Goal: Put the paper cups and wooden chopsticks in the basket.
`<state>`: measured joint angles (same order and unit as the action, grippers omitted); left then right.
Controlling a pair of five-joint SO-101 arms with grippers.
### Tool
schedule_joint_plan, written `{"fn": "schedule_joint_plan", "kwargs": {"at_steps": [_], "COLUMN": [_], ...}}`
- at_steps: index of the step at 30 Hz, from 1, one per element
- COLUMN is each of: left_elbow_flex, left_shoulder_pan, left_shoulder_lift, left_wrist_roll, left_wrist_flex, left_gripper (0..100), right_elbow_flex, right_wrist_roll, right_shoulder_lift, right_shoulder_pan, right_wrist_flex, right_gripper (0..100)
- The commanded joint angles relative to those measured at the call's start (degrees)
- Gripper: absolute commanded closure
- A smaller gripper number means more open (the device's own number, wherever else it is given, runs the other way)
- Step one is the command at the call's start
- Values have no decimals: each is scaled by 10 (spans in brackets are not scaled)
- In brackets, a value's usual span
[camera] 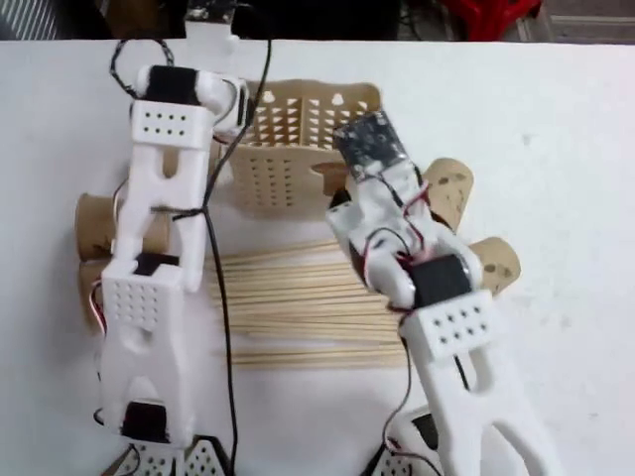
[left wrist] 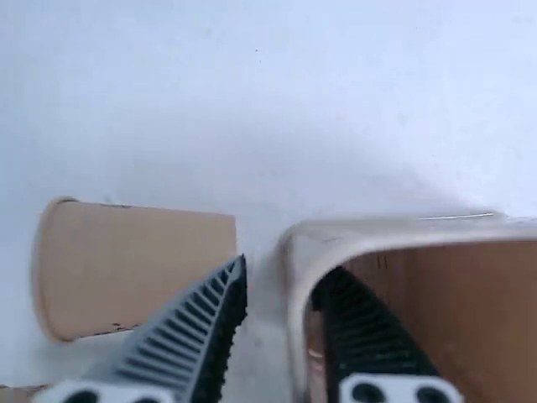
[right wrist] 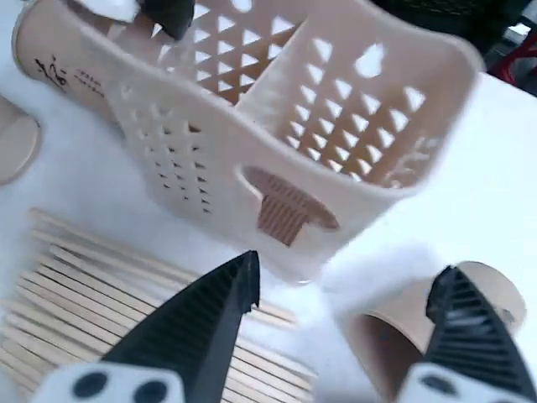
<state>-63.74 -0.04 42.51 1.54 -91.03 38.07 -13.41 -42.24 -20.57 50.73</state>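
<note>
The beige basket (camera: 298,134) with triangular holes stands at the back middle of the table, close in the right wrist view (right wrist: 277,126). Wooden chopsticks (camera: 298,302) lie in a flat row in front of it. My left gripper (left wrist: 285,277) straddles the basket's left wall, one finger inside it. A paper cup (left wrist: 126,269) lies on the table beyond. My right gripper (right wrist: 336,336) hangs open over the table between the chopsticks (right wrist: 101,294) and a lying cup (right wrist: 411,323), holding nothing.
Two brown cups (camera: 94,223) lie on their sides left of the left arm. Two more cups (camera: 446,188) (camera: 496,263) lie right of the right arm. Black cables hang over the left arm. White table stretches free to the far right.
</note>
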Motion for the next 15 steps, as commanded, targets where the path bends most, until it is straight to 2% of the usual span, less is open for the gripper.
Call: {"fn": "schedule_joint_plan", "kwargs": {"at_steps": [1, 4, 8, 10, 15], "left_elbow_flex": [-151, -251, -322, -318, -317], "left_shoulder_pan": [-10, -12, -25, -31, -46], "left_shoulder_lift": [-13, -13, -14, -34, -124], "left_wrist_roll": [-41, -46, -42, -41, -40], "left_wrist_flex": [-69, -107, -112, -112, -113], "left_gripper": [775, 775, 775, 775, 775], "right_elbow_flex": [-5, -22, -53, -62, -62], "right_wrist_roll": [-4, -4, -12, -53, -201], "right_shoulder_lift": [-47, -49, -50, -54, -55], "right_shoulder_pan": [27, 44, 95, 133, 225], "right_wrist_flex": [36, 76, 135, 158, 173], "right_gripper": [683, 683, 683, 697, 845]}}
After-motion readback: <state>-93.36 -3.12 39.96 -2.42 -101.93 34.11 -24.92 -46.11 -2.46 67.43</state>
